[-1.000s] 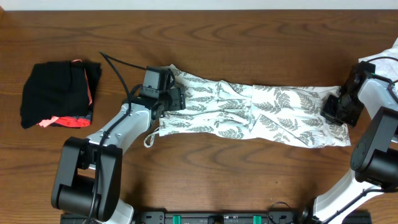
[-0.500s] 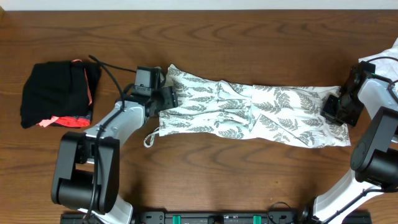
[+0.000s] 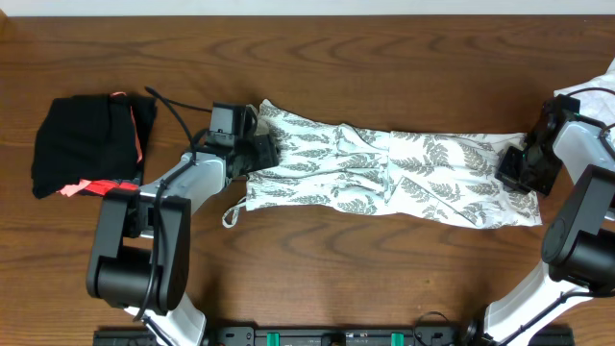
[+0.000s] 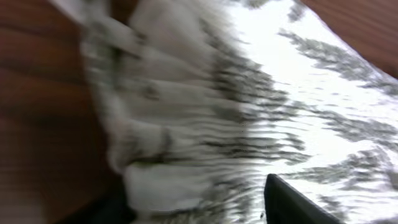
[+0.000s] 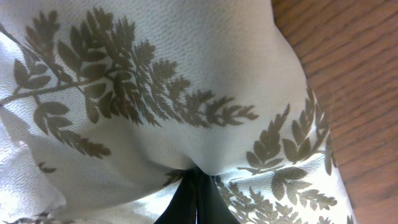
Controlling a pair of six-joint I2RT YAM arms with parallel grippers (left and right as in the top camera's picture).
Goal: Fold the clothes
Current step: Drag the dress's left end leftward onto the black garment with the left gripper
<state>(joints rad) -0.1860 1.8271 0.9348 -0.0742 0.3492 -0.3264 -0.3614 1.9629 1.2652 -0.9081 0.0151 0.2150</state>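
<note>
The clothes [image 3: 404, 168], a white dress with a grey-green fern print, lie stretched left to right across the table. My left gripper [image 3: 263, 150] is at its left end. In the blurred left wrist view its dark fingers [image 4: 292, 202] stand apart, with the gathered, ruched fabric [image 4: 186, 124] between them. My right gripper [image 3: 509, 171] is at the dress's right end. Seen from the right wrist, it [image 5: 198, 180] is shut, pinching a fold of the printed cloth [image 5: 143, 93]. A thin white strap [image 3: 231, 215] loops out at the dress's front left corner.
A black bundle with coral-pink trim [image 3: 91, 144] lies at the left of the table. A plain white cloth [image 3: 588, 91] shows at the far right edge, behind the right arm. Brown wood tabletop [image 3: 384, 269] lies in front of the dress.
My left gripper has moved slightly lower at the dress's left end, and its jaws have narrowed around the gathered fabric. The right gripper and the dress's right end have not moved.
</note>
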